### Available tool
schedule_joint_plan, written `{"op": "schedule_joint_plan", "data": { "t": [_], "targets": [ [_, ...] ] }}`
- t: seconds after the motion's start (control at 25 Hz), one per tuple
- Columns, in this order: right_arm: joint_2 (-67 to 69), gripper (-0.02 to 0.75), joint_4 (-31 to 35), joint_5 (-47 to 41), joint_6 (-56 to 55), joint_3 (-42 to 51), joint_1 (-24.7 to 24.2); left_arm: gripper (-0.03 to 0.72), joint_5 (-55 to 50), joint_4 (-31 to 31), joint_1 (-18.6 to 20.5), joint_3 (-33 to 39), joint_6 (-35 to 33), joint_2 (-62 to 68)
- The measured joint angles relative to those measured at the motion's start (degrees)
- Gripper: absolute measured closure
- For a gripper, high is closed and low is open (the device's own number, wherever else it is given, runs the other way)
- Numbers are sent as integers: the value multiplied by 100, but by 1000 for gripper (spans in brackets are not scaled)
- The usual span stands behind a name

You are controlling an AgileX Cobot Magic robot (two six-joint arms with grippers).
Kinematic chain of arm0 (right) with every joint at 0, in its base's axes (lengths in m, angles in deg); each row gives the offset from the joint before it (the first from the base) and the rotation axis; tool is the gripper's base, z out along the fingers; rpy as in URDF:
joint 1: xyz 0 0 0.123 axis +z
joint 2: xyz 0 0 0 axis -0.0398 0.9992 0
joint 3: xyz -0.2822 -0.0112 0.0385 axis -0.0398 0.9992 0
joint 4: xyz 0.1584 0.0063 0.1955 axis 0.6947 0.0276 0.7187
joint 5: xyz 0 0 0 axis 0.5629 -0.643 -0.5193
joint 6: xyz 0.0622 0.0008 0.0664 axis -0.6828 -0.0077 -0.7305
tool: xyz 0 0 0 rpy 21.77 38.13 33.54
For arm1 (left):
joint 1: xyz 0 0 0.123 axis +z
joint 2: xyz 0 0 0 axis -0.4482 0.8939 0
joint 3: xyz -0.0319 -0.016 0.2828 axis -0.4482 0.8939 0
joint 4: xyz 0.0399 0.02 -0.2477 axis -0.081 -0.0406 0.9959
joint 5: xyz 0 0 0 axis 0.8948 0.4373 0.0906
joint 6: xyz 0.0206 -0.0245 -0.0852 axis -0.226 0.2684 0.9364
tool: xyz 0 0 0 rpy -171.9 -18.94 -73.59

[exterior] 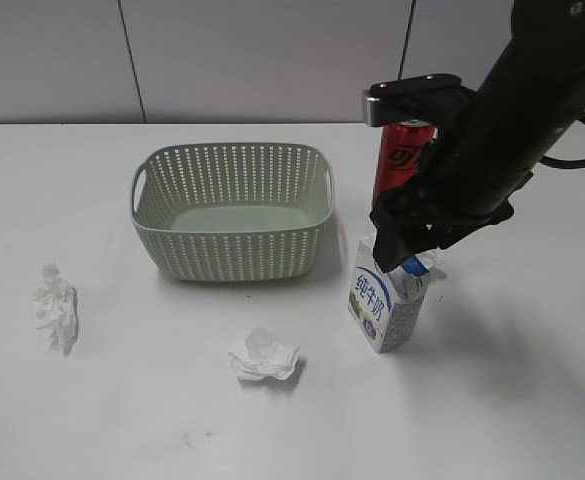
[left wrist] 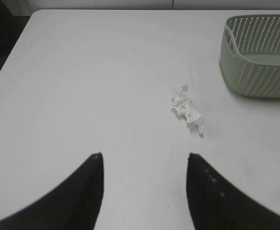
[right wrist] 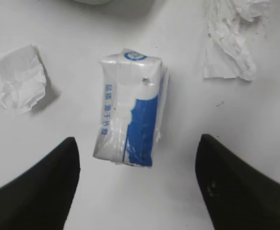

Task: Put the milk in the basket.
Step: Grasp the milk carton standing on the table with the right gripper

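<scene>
The milk carton, white and blue, stands upright on the table to the right of the pale green perforated basket. My right gripper hangs just above the carton's top. In the right wrist view the carton sits between and ahead of the open jaws, which do not touch it. My left gripper is open and empty over bare table, out of the exterior view. The basket shows at the far right of the left wrist view and is empty.
A red can stands right behind the carton, partly hidden by my right arm. Crumpled tissues lie at the left and front centre. Tissues also flank the carton, and one lies near the basket.
</scene>
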Motion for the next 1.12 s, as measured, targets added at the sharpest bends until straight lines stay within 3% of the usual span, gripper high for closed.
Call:
{"op": "schedule_joint_plan", "data": {
  "t": [0.32, 0.96, 1.12],
  "targets": [
    [804, 142, -179, -99, -121, -527, 17, 263, 0, 0, 0, 0, 0, 0],
    [1649, 142, -153, -62, -141, -633, 33, 263, 0, 0, 0, 0, 0, 0],
    [1650, 179, -153, -29, -141, -633, 33, 263, 0, 0, 0, 0, 0, 0]
  ]
}}
